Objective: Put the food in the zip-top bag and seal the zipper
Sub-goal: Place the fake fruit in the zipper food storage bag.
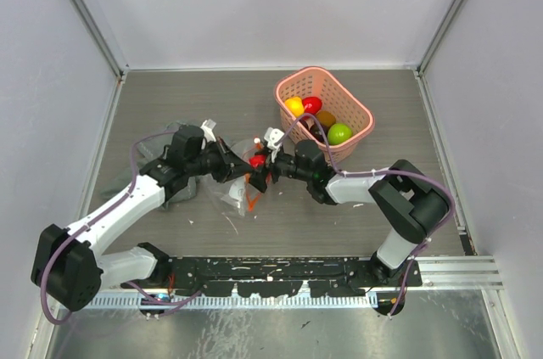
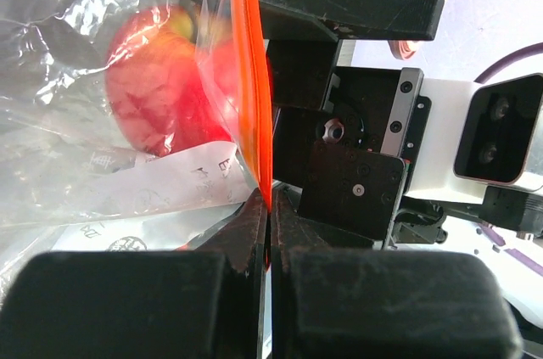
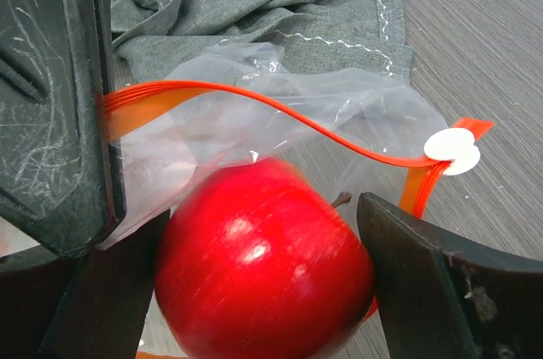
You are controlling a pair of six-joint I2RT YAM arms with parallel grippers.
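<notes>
White shells between black joints on the left arm (image 1: 119,206) and the right arm (image 1: 361,189), each trailing a purple cable (image 1: 369,174)! Up close, the right gripper (image 3: 263,274) shows matte black fingers (image 3: 51,121) scuffed with pale scratches, plus silver screws (image 2: 407,86) and a white camera housing (image 2: 501,130).

apple (image 3: 263,266): top edge blurred, bottom cut off; you cannot tell whether the right gripper (image 3: 254,219) grips it.
zipper (image 2: 253,62): runs off your left wrist view's top edge.
zip-top bag (image 1: 236,193): mostly covered in the top view.
grey cloth (image 3: 254,2): cut off at top.
</notes>
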